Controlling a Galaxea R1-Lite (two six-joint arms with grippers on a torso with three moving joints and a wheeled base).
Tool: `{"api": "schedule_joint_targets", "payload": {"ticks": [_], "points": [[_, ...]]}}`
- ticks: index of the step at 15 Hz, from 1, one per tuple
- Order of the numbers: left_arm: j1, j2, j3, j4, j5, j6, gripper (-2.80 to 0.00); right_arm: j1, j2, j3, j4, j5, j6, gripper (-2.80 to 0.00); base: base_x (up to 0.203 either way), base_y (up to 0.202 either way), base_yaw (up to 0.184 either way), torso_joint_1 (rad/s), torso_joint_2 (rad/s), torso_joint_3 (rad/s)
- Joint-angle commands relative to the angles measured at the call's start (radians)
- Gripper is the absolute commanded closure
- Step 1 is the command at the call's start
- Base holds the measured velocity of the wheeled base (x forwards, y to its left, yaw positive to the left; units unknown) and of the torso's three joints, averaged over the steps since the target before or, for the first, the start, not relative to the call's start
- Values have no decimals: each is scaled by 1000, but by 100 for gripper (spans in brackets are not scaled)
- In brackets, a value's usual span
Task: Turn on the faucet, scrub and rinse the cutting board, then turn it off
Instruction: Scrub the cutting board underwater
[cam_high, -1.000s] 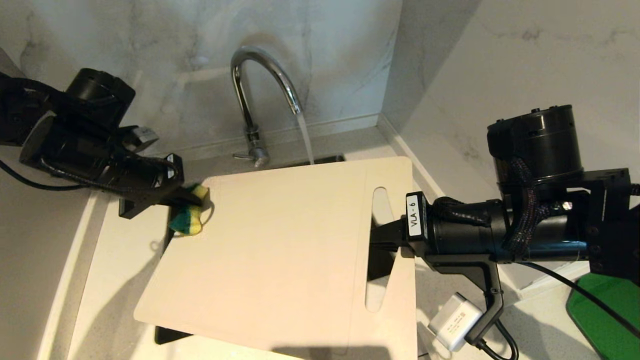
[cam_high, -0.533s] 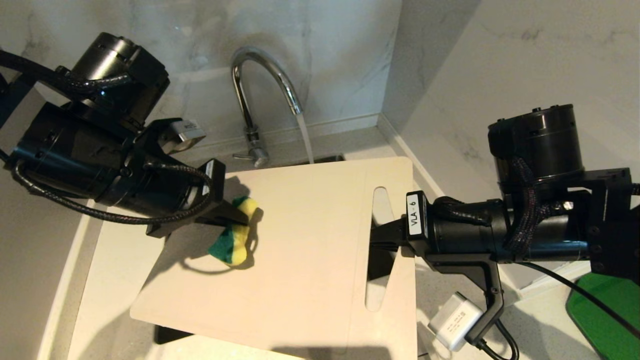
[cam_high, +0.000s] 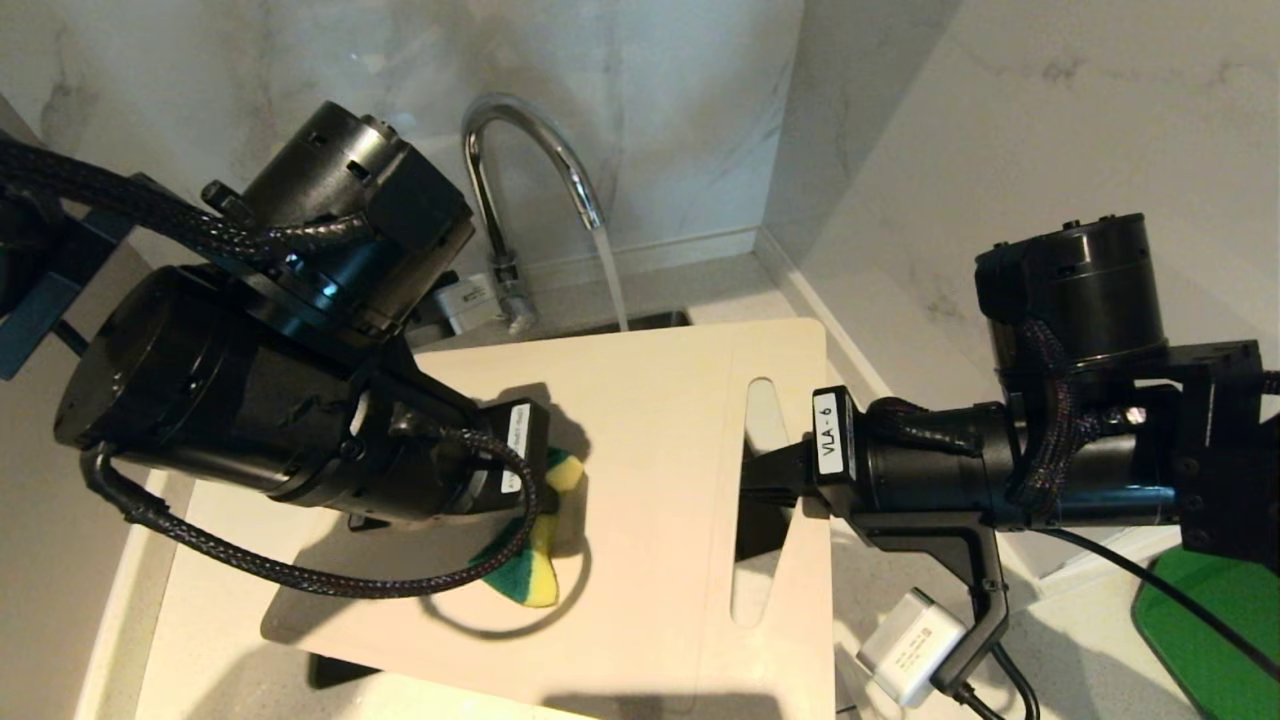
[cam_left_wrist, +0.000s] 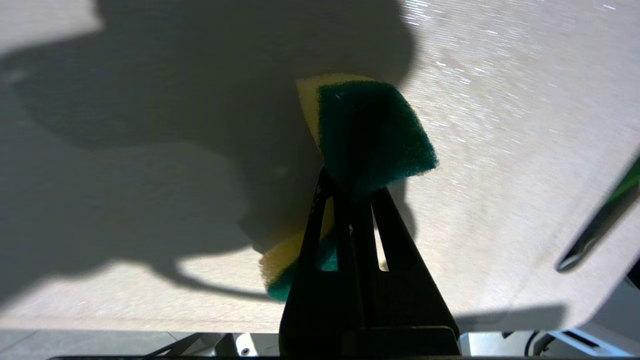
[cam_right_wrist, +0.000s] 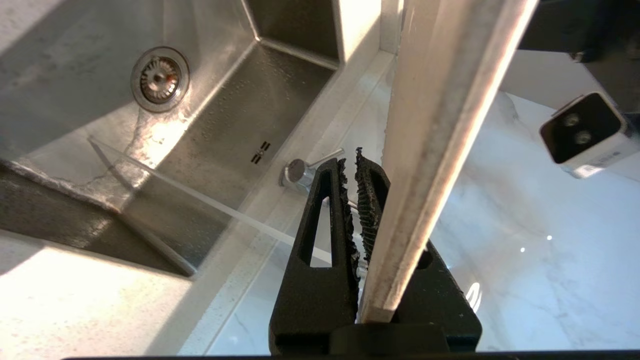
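Left gripper (cam_high: 535, 500) w/ sponge (cam_high: 535, 570) clamped tight between its fingers, now over the middle of the cutting board (cam_high: 650, 420); a sec ago it sat at the board's 9 o'clock edge, half a sec ago partway in, so it's sweeping across toward 3 o'clock and a bit toward the near edge. Left wrist view: sponge (cam_left_wrist: 370, 135) pinched at its waist, folded, yellow + green sides both showing, pressed on or just above the board (cam_left_wrist: 500, 150); contact can't be confirmed. Right gripper (cam_high: 775, 480) hasn't budged: clenched on the board at its slot-handle end, approx 3 o'clock, holding it tilted over the sink (cam_right_wrist: 240, 100). Faucet (cam_high: 525, 170) at 12 o'clock, water running past the board's far edge into the sink, same as before. Judgement: faucet step done, scrub underway, first pass only; most of the board not yet covered, rinse + shutoff left.
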Motion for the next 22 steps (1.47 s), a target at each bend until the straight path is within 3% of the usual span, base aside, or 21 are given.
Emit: {"api": "schedule_joint_targets", "payload": {"ticks": [1, 5, 9, 13, 17, 19, 22], "points": [[32, 1, 28, 4, -3, -7, 0, 0, 0, 5, 0, 2, -7, 0, 0, 0, 0, 0, 0, 0], [117, -50, 134, 0, -11, -4, 0, -1, -4, 11, -6, 2, -1, 0, 0, 0, 0, 0, 0, 0], [230, -125, 234, -50, -60, 21, 0, -2, -5, 8, -5, 1, 0, 0, 0, 0, 0, 0, 0, 0], [323, -193, 422, -144, -86, 61, 0, -15, -12, 9, -8, 2, 12, 0, 0, 0, 0, 0, 0, 0], [519, -238, 586, -266, -172, 139, 0, -15, -17, 12, -8, 2, 13, 0, 0, 0, 0, 0, 0, 0], [600, -248, 601, -285, -225, 180, 0, -15, -17, 12, -8, 2, 13, 0, 0, 0, 0, 0, 0, 0], [582, -272, 556, -289, -246, 188, 0, -15, -14, 11, -8, 1, 14, 0, 0, 0, 0, 0, 0, 0]]}}
